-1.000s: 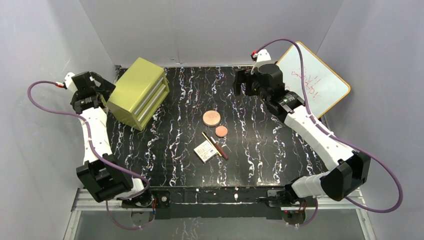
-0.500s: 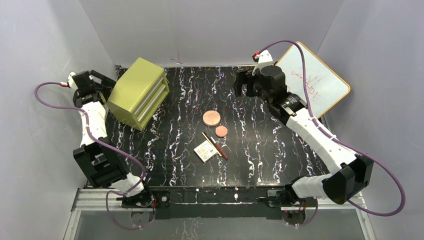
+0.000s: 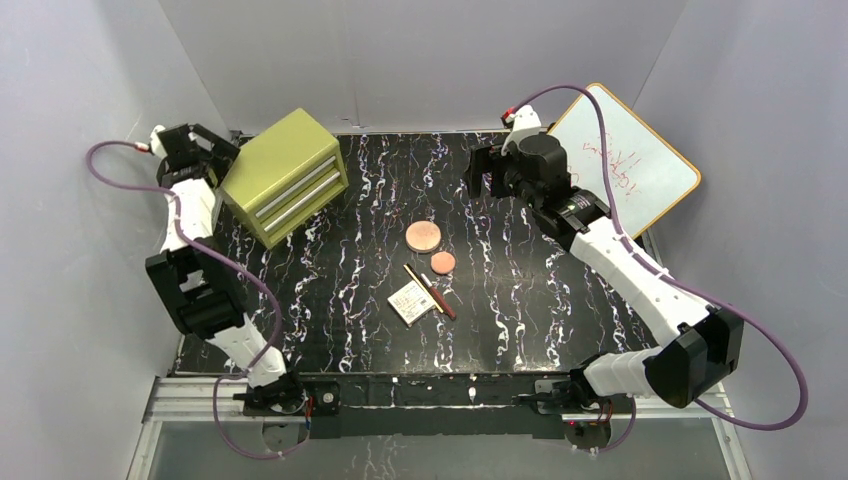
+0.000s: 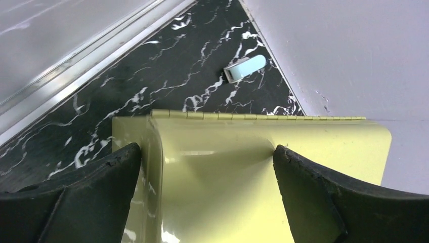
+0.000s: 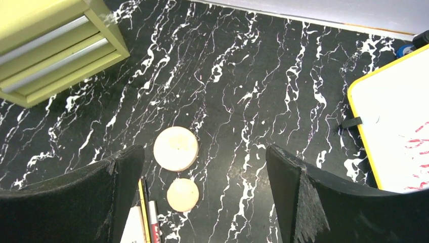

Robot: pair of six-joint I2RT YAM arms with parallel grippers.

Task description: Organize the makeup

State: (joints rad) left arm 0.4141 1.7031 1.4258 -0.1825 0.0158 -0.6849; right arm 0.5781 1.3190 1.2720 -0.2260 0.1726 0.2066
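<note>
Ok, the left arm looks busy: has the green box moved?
Yes: the green box has turned clockwise against the table's back edge.

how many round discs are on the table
2. The larger disc lies mid-table. The smaller disc sits just nearer the arms and slightly right of it. The box has its drawers shut, so more could be hidden inside.

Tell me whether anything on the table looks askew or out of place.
The olive-green drawer box sits turned at an angle to the table edges near the far left corner. A small light-blue and white item lies alone behind it by the wall. The whiteboard is tilted too.
</note>
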